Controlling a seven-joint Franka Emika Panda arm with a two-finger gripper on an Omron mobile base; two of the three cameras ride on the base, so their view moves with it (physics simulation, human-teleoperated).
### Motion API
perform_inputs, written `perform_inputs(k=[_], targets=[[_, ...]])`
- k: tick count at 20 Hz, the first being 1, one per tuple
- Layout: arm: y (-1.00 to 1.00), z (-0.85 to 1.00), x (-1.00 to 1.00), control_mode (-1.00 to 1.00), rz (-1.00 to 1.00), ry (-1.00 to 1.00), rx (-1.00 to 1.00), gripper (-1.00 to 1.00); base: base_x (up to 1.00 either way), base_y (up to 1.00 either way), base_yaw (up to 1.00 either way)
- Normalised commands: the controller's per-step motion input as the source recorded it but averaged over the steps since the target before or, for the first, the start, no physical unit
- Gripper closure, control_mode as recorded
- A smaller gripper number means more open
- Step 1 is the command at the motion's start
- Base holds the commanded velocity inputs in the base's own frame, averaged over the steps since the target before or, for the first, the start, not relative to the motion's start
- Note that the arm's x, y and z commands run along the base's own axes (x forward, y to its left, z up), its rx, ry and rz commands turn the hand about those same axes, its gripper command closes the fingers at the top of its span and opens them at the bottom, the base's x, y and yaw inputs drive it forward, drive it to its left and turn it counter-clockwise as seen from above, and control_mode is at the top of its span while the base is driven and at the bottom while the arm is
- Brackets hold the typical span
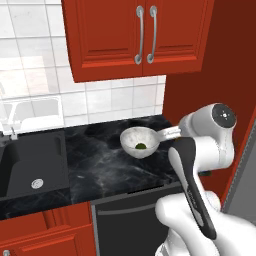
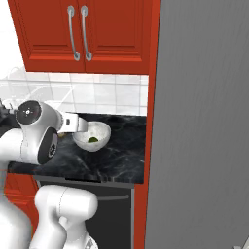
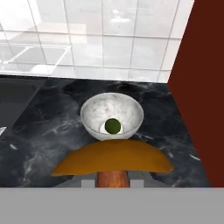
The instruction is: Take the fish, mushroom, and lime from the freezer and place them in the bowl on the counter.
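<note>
In the hand view my gripper (image 3: 113,180) is shut on the mushroom (image 3: 113,159), whose wide orange cap spreads across the bottom above a brown stem. Just beyond it the speckled white bowl (image 3: 112,114) stands on the black counter (image 3: 48,131), with the dark green lime (image 3: 113,126) lying inside. From the base views, the gripper (image 1: 169,133) (image 2: 79,124) hovers at the bowl's (image 1: 140,141) (image 2: 92,134) rim, and the lime (image 1: 141,146) (image 2: 92,140) shows in it. The grey freezer (image 2: 204,121) rises at the right. The fish is out of view.
A black sink (image 1: 31,167) is set into the counter at the left. Red upper cabinets (image 1: 135,35) hang over the bowl, and a red side panel (image 3: 203,87) walls off the counter's right end. White tiles back the counter.
</note>
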Motion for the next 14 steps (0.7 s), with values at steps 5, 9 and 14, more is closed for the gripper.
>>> perform_inputs(k=[5,9,14], targets=[[0.07,-0.28,0.49,-1.0,0.0,0.08,0.0,1.0,0.0,0.0,0.0],[0.13,-0.22,0.46,-1.0,0.0,0.09,0.0,1.0,0.0,0.0,0.0],[0.13,-0.25,0.43,-1.0,0.0,0.11,0.0,1.0,0.0,0.0,0.0]])
